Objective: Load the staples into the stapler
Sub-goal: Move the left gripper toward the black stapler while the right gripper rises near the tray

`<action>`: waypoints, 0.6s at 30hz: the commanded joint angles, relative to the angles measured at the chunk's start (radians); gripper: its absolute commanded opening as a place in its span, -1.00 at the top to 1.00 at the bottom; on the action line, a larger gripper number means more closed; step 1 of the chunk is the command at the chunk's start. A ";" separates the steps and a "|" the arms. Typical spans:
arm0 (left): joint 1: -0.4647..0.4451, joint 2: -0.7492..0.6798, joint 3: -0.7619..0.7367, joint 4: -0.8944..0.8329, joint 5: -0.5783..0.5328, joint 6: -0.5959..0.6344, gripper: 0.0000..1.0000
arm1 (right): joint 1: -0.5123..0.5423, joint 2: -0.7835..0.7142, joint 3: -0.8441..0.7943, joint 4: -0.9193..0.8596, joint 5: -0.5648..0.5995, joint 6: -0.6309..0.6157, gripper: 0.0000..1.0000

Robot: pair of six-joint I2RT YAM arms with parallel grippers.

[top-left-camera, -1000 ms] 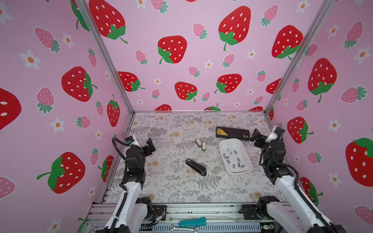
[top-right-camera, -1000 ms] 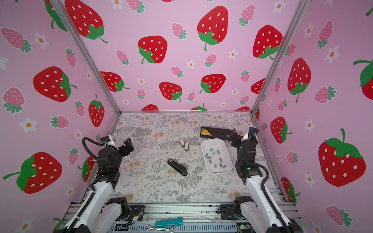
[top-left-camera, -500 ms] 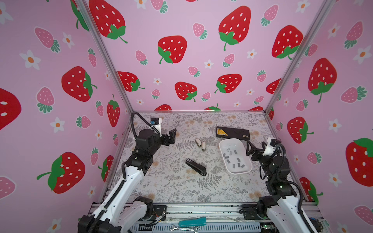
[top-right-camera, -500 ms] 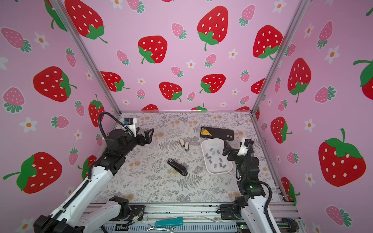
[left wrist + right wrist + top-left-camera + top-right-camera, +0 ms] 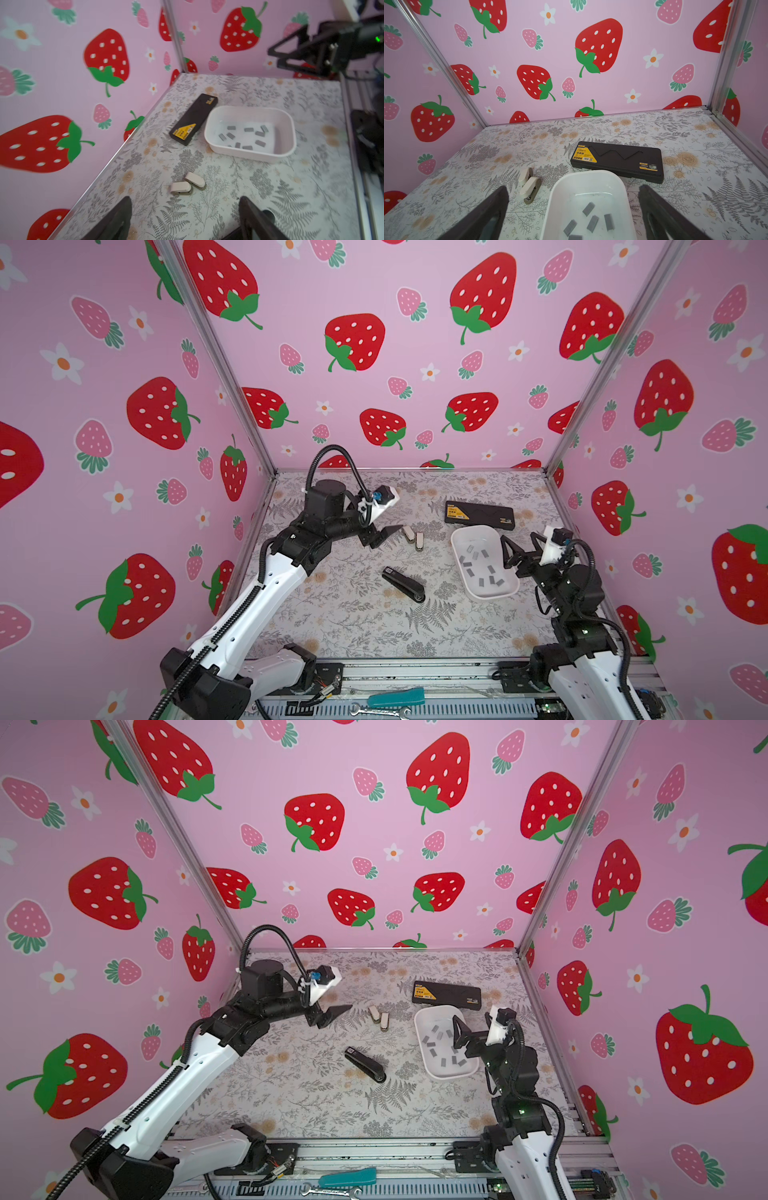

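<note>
Reaching in from the left edge, the left tool (image 5: 385, 536) now hovers by two small white staplers (image 5: 419, 541), jaws wide, empty. Opposite, the right tool (image 5: 518, 538) gapes empty by the tray (image 5: 490, 595) holding the staples (image 5: 469, 571); a black stapler (image 5: 403, 584) lies nearby on the bench (image 5: 353, 635).

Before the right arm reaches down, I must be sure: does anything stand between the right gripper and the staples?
Nothing visible does. The open right gripper is near the white tray; the staples lie uncovered inside, with only its low wall around them.
</note>
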 commanded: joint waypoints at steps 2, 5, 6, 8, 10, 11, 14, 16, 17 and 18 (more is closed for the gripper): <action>-0.045 0.030 0.036 -0.230 0.180 0.334 -0.71 | 0.003 -0.062 -0.016 -0.014 -0.075 0.037 -0.99; -0.117 0.121 0.158 -0.461 0.076 0.409 -0.60 | 0.002 -0.084 -0.092 0.028 -0.111 0.118 -0.99; -0.149 0.139 0.175 -0.502 0.038 0.421 -0.57 | 0.002 -0.085 -0.112 0.047 -0.129 0.141 -0.99; -0.215 0.159 0.135 -0.504 -0.022 0.447 -0.57 | 0.003 -0.082 -0.126 0.069 -0.151 0.172 -0.99; -0.250 0.166 0.079 -0.429 -0.054 0.431 -0.60 | 0.004 -0.082 -0.125 0.070 -0.153 0.174 -0.99; -0.253 0.178 0.075 -0.418 -0.058 0.419 -0.63 | 0.004 -0.085 -0.124 0.067 -0.148 0.168 -0.99; -0.259 0.254 0.131 -0.465 -0.109 0.394 -0.58 | 0.004 -0.092 -0.137 0.077 -0.135 0.158 -0.99; -0.272 0.290 0.140 -0.433 -0.172 0.352 -0.57 | 0.005 -0.080 -0.129 0.060 -0.111 0.135 -0.99; -0.279 0.304 0.138 -0.421 -0.192 0.340 -0.58 | 0.005 -0.069 -0.118 0.045 -0.091 0.126 -0.99; -0.289 0.318 0.133 -0.412 -0.203 0.335 -0.59 | 0.005 -0.057 -0.109 0.030 -0.075 0.116 -0.99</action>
